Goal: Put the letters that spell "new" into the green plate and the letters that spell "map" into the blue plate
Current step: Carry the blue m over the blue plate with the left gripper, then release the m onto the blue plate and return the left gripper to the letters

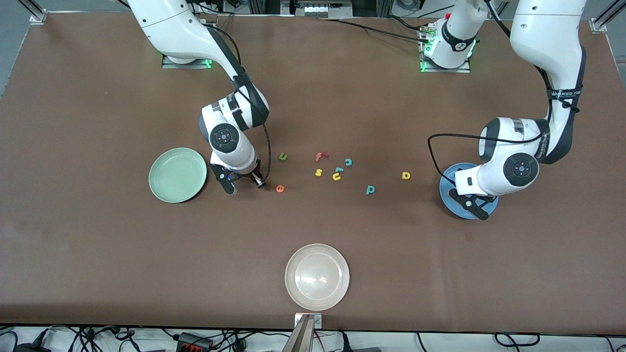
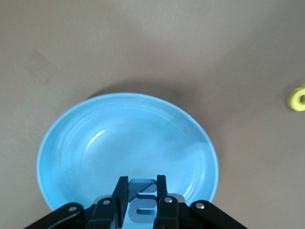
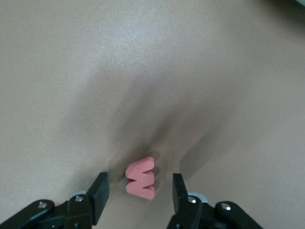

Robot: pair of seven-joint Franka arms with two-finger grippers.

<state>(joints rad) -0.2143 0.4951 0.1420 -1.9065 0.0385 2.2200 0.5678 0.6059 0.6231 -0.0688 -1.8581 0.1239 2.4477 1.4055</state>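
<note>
Three plates (image 1: 177,175), twelve foam letters (image 1: 318,172), two grippers (image 1: 243,182).

bare table rings w (image 3: 140,177) between spread right tool (image 3: 138,193) fingers | e (image 1: 279,188) just beside

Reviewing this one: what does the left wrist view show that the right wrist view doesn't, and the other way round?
Only the left wrist view: the left gripper shut on the blue m over the blue plate, and the yellow a on the table beside the plate. Only the right wrist view: the right gripper open, its fingers either side of the pinkish-red w lying on the table. Both share only the bare brown table.
</note>
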